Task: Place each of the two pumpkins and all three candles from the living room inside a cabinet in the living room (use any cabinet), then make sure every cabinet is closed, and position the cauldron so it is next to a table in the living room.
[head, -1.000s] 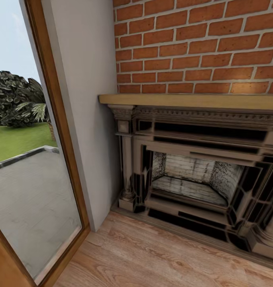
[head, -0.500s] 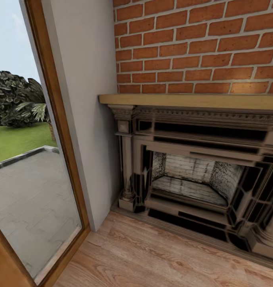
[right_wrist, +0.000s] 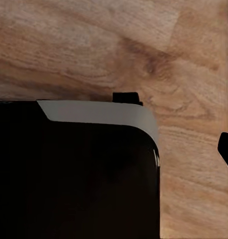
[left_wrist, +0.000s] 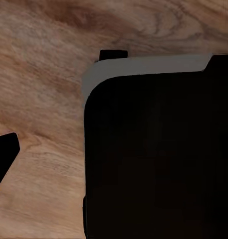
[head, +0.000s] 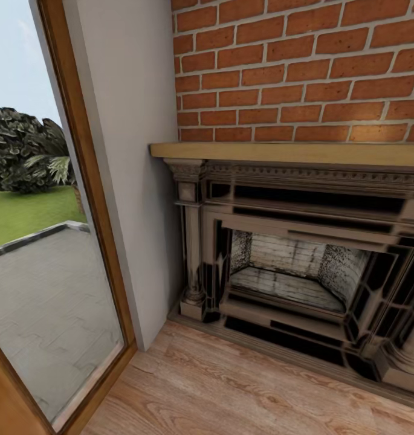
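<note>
While both wrist cameras look down past the robot's dark base (left_wrist: 153,159) onto the wooden floor (left_wrist: 44,74), I cannot tell how either set of jaws stands. From the head camera I see an ornate fireplace (head: 297,266) at four o'clock under a pale mantel (head: 279,151) and a brick wall (head: 297,66), with a glass door (head: 43,272) at nine o'clock; no pumpkins or cabinet appear here.

I see bright, even daylight from the window (head: 43,241); the fireplace (head: 303,266) texture looks smeared, and both wrist views are soft.
</note>
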Robot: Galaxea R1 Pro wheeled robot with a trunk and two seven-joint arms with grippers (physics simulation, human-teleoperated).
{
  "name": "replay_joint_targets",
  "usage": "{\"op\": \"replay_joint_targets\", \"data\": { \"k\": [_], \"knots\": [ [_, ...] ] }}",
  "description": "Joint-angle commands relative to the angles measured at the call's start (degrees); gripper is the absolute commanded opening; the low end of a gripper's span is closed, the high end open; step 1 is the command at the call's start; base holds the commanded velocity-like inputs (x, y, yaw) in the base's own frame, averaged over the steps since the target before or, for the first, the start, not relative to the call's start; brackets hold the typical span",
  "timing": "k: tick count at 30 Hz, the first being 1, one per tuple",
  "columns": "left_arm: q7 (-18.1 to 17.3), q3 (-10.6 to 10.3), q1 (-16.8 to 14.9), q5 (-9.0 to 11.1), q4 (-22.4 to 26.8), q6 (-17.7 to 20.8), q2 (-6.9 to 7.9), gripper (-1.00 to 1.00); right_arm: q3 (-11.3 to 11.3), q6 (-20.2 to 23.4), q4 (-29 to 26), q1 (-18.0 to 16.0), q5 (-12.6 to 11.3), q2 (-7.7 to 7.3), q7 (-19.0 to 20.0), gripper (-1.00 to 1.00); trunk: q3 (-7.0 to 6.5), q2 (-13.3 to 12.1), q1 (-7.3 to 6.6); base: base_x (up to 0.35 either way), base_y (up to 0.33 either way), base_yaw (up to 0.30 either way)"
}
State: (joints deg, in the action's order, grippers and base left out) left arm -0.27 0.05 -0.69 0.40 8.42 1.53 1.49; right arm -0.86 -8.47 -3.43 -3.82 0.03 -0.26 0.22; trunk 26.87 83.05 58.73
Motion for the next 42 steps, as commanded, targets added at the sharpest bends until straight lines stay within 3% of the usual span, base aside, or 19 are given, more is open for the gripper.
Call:
{"op": "replay_joint_targets", "data": {
  "k": [1, 3, 10, 13, 14, 17, 19, 22, 24, 25, 29, 31, 33, 38, 42],
  "knots": [
    [0.0, 0.0, -0.31, 0.04, 0.49, 0.73, -0.15, 1.0, -0.09, -0.26, 0.03, -0.46, -0.02, -0.08, -0.01, 1.0, 0.06, 0.03, 0.0, 0.0, 0.0, 0.0],
    [0.18, -0.03, -1.73, 0.0, 1.46, 2.89, -0.8, 1.0, -0.1, -0.38, -0.04, -2.07, -0.08, -0.38, -0.04, 1.0, 0.06, 0.03, 0.0, 0.0, 0.0, 0.0],
    [-0.1, -0.02, -6.64, 0.07, 2.08, 4.78, -2.22, 1.0, -0.17, 0.62, -0.14, -6.07, -0.42, -0.89, -0.21, 1.0, 0.06, 0.03, 0.0, 0.0, 0.0, 0.0],
    [-0.09, 0.01, -9.38, 0.07, 2.14, 5.24, -3.77, 1.0, -0.21, 1.96, -0.2, -8.12, -0.57, -1.09, -0.23, 1.0, 0.06, 0.03, 0.0, 0.0, 0.0, 0.0],
    [0.06, 0.02, -11.41, 0.11, 2.15, 5.6, -5.01, 1.0, -0.21, 3.17, -0.24, -9.4, -0.58, -1.41, -0.24, 1.0, 0.06, 0.03, 0.0, 0.0, 0.0, 0.0],
    [0.2, 0.21, -14.87, 0.5, 2.29, 7.66, -6.64, 1.0, -0.2, 4.51, -0.73, -10.95, -0.57, -2.49, -0.22, 1.0, 0.06, 0.03, 0.0, 0.0, 0.0, 0.0],
    [0.29, 0.51, -17.77, 1.91, 3.62, 10.57, -8.21, 1.0, -0.16, 5.23, -2.59, -11.76, -0.58, -4.05, -0.05, 1.0, 0.06, 0.03, 0.0, 0.0, 0.0, 0.0],
    [0.35, 0.67, -19.33, 3.42, 6.99, 12.74, -9.48, 1.0, -0.21, 6.01, -5.91, -11.98, -0.67, -5.67, 0.29, 1.0, 0.06, 0.03, 0.0, 0.0, 0.0, -0.002],
    [0.33, 0.65, -20.07, 4.6, 11.28, 15.46, -10.38, 1.0, -0.25, 7.83, -10.08, -11.79, -0.74, -7.51, 1.74, 1.0, 0.05, 0.03, 0.0, -0.01, 0.0, -0.072],
    [0.28, 0.57, -20.33, 5.23, 13.72, 17.41, -10.84, 1.0, -0.26, 9.94, -12.8, -11.43, -0.77, -8.97, 3.68, 1.0, 0.04, 0.03, 0.0, -0.109, 0.0, -0.154],
    [0.22, 0.43, -20.6, 6.76, 17.01, 20.1, -11.39, 1.0, -0.32, 16.26, -19.49, -10.29, -0.7, -11.71, 8.04, 1.0, 0.03, 0.03, 0.0, -0.197, 0.0, -0.202],
    [0.22, 0.25, -20.83, 10.57, 18.66, 21.74, -11.45, 1.0, -0.37, 24.27, -27.84, -8.43, -0.49, -13.62, 10.46, 1.0, 0.02, 0.03, 0.0, -0.301, 0.0, -0.252],
    [0.32, 0.14, -21.04, 12.85, 19.17, 23.43, -11.42, 1.0, -0.37, 26.89, -30.46, -7.69, -0.38, -14.1, 11.04, 1.0, 0.02, 0.03, 0.0, -0.323, 0.0, -0.263],
    [0.5, 0.06, -21.22, 14.91, 20.71, 26.11, -11.49, 1.0, -0.92, 28.98, -32.78, -7.25, -0.4, -14.57, 11.49, 1.0, 0.02, 0.03, 0.0, -0.336, 0.0, -0.27],
    [0.47, 0.04, -21.27, 15.57, 21.38, 26.78, -11.49, 1.0, -3.8, 30.35, -35.17, -7.44, -0.5, -15.15, 11.65, 1.0, 0.02, 0.03, 0.0, -0.344, 0.0, -0.274]
  ]
}}
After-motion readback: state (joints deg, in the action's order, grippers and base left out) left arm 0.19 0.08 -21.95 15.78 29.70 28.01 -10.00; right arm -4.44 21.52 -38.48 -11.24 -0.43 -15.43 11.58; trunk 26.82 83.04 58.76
